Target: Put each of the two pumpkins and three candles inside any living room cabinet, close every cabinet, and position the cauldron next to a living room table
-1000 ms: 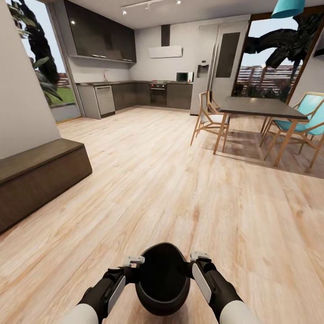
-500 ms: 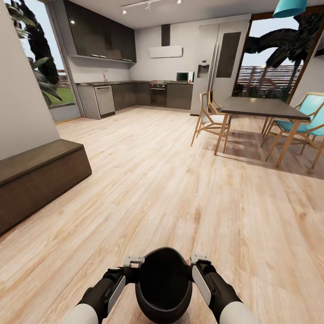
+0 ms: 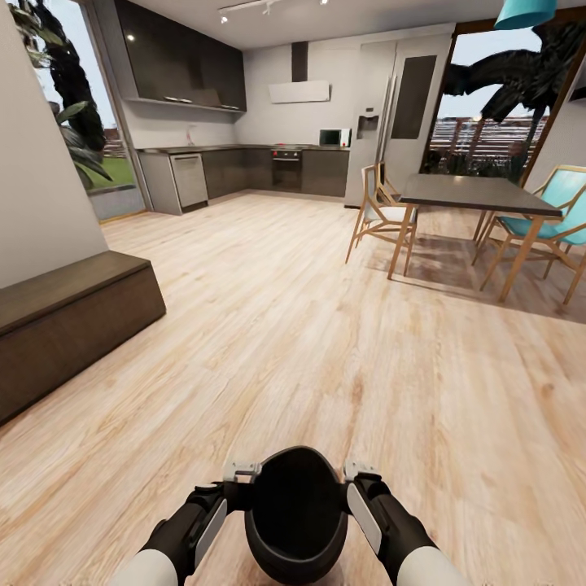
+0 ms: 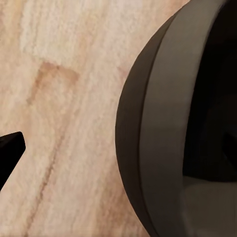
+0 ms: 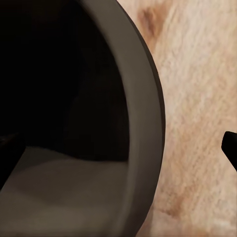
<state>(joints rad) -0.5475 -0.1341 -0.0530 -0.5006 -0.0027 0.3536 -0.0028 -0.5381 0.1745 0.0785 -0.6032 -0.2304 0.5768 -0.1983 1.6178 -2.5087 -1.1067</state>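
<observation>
Head view is taken up mostly by the pale wood floor (image 3: 309,325), which runs from the bottom of the frame up to the kitchen units (image 3: 244,171) at upper centre. At the left edge the long low dark cabinet (image 3: 73,325) is seen with its fronts shut, and at the right the dark dining table (image 3: 476,195) stands among its chairs (image 3: 378,216). At bottom centre the black cauldron (image 3: 295,505) is held clear of the floor between the two arms, the left gripper (image 3: 241,474) closed on its rim at one side and the right gripper (image 3: 360,472) closed on the opposite side; in the left wrist view the cauldron's rounded wall (image 4: 148,148) is seen close up against the boards. Compared with a second ago, the whole scene has shifted only slightly and has barely altered over the last half second, so the base is judged to have nearly stopped. The cauldron is judged not yet placed, with the table well apart from it; further travel toward a table is called for before it is set down.
</observation>
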